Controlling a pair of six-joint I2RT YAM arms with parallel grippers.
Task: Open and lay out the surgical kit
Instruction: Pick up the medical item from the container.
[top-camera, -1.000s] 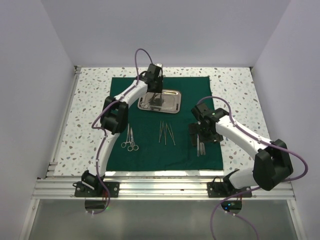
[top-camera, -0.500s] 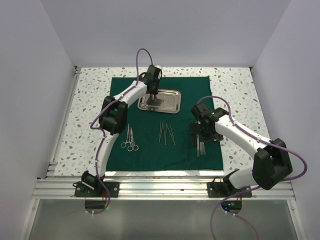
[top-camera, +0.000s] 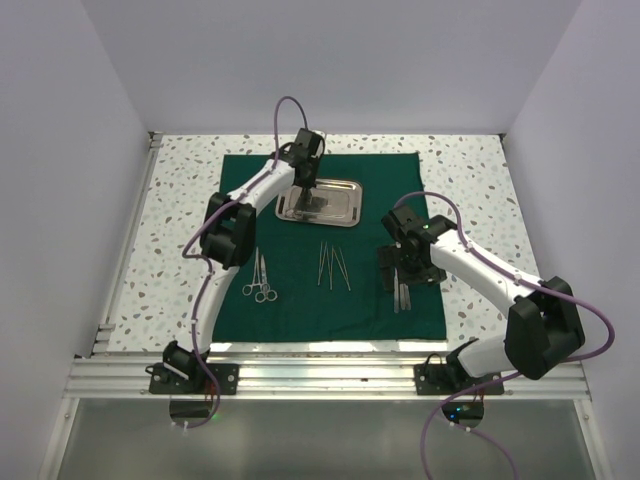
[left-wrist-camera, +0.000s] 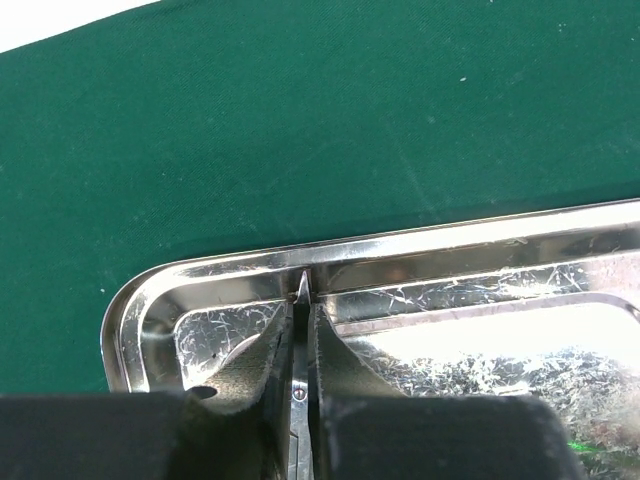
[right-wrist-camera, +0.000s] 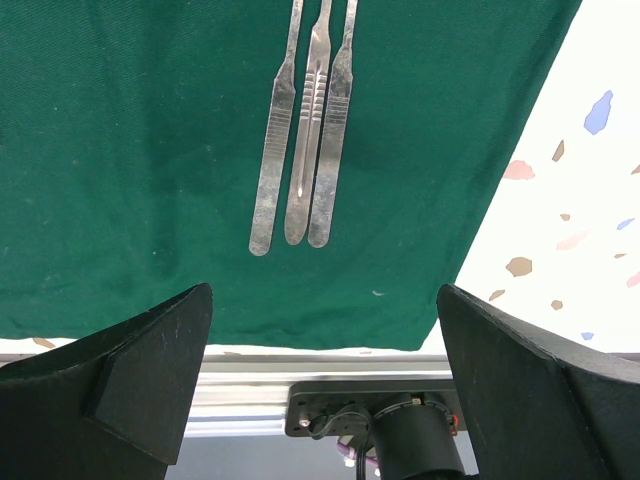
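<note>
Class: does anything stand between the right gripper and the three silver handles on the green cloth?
Nothing visible does. The right gripper hangs open above the three silver handles, which lie side by side, uncovered, on the green cloth.

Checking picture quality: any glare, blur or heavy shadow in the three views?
Top external: even light, sharp, bright reflection on the rail. Left wrist: glare whites out part of the steel tray; the left gripper, shut on a slim instrument, is a soft dark mass. Right wrist: the three flat instruments are crisp; the open right gripper is dark, slightly blurred.
</note>
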